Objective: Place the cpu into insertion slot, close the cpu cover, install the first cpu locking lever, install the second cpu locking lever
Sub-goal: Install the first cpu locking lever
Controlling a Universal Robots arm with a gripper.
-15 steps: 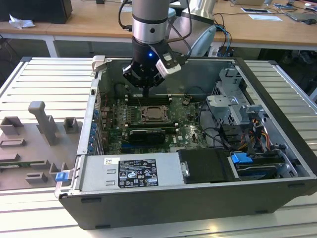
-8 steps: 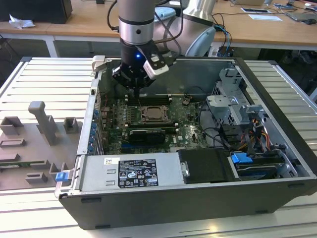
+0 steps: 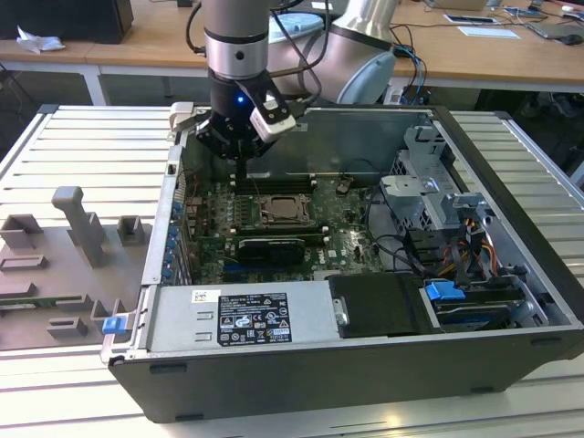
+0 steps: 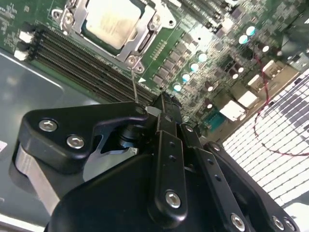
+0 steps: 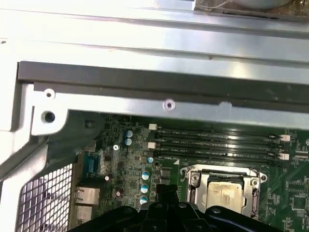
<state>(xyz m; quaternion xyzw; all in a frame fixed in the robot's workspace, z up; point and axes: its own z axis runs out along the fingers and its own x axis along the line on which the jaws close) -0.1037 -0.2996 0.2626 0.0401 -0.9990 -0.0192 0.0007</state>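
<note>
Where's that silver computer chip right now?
The cpu sits in the insertion slot mid-board in the exterior view, beside the long memory slots.

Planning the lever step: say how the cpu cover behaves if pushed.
The cpu cover looks like thin sheet metal, so probably light yet stiff. It lies flat around the cpu with screws at its corners, so a sideways push likely won't slide it. Its shiny surface may be slippery.
</note>
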